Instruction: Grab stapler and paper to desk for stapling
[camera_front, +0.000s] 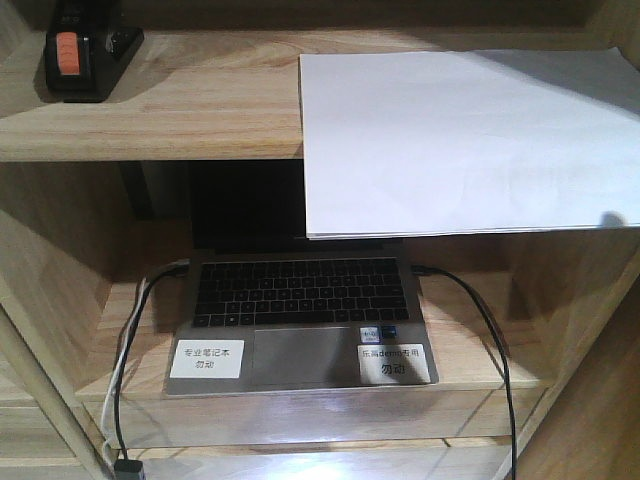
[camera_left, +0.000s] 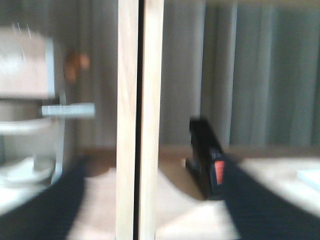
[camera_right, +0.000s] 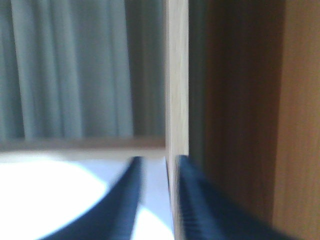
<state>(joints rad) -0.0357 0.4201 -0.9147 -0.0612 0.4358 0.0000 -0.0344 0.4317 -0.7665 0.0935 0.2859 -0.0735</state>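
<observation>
front, left-wrist views: stapler (camera_front: 88, 58) (camera_left: 207, 160) seemingly shared

Shelf board (camera_front: 200, 110) bare between stapler (camera_front: 85, 55) at 10 o'clock and paper (camera_front: 460, 140) at 1 o'clock. In the left wrist view, a wooden upright (camera_left: 127, 120) stands at the stapler's 9 o'clock.

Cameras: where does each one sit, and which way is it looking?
Front view: faces the shelf unit, looking slightly down at the stapler, the paper and a laptop; no robot part shows.
Left wrist view: rides the left arm, looking level past a wooden post at the stapler; the left gripper shows as blurred dark fingers, wide apart.
Right wrist view: rides the right arm, looking across the paper beside a wooden upright; the right gripper shows two dark fingers.
Shared: front and left wrist both see the stapler.
</observation>
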